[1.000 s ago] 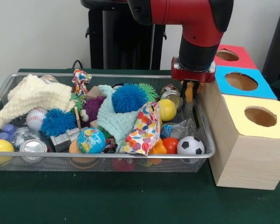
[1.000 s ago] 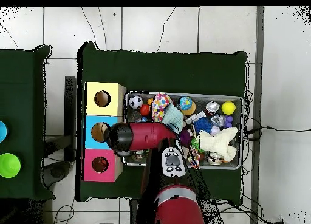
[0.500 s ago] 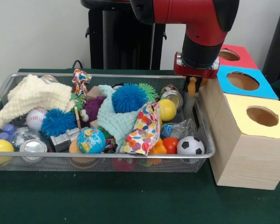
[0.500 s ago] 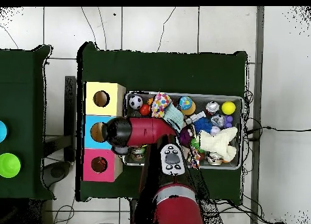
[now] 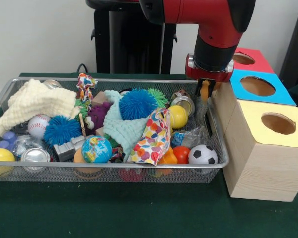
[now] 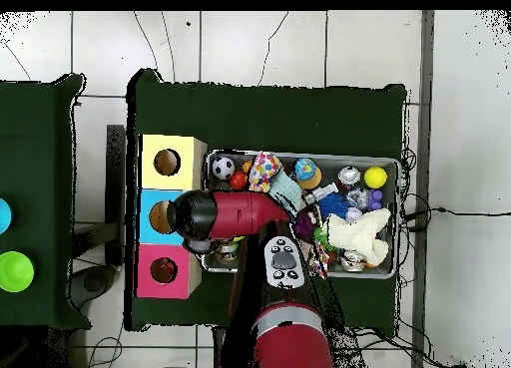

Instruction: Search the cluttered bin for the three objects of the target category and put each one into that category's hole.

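Since a second ago, the red and black arm has risen and drifted toward the wooden box, so the gripper now hangs higher, above the seam between the wire bin and the box's side wall. In the last half second it has barely shifted. An orange object shows just below the wrist, pinched there, with the dark fingers visible and closed on it.

From overhead, the arm's head covers the edge of the blue section, between the yellow section and the pink section; each section has one round hole.

Bin contents look the same as before: a soccer ball and a small red ball at the near corner by the box, a yellow ball beside a silver can, a globe ball, two blue spiky balls, a baseball, a cream cloth and a patterned cloth.
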Robot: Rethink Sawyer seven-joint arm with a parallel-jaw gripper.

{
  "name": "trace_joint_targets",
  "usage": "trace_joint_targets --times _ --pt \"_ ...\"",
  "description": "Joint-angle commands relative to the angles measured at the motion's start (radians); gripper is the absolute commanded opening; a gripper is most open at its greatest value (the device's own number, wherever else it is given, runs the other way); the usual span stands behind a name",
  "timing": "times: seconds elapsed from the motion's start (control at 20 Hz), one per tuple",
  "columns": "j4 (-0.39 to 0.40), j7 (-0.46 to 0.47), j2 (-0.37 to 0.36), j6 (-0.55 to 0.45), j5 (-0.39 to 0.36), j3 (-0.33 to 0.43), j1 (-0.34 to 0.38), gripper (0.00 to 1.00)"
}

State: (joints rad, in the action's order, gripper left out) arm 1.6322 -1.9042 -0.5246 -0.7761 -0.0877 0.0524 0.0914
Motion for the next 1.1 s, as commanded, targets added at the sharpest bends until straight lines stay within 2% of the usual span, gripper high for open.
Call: trace_joint_targets --times 0.05,0.35,0.6,0.95,1.1 --pt "-0.051 -0.053 -0.023 -0.078 0.074 0.119 0.024 0.00" --pt "-0.028 -0.037 -0.039 -0.080 0.072 0.126 0.036 0.00" --pt "-0.004 0.053 -0.069 -0.136 0.049 0.145 0.100 0.00" --pt "0.023 0.107 -0.102 -0.192 0.030 0.180 0.174 0.00" --pt "0.033 0.097 -0.114 -0.211 0.033 0.198 0.187 0.00"
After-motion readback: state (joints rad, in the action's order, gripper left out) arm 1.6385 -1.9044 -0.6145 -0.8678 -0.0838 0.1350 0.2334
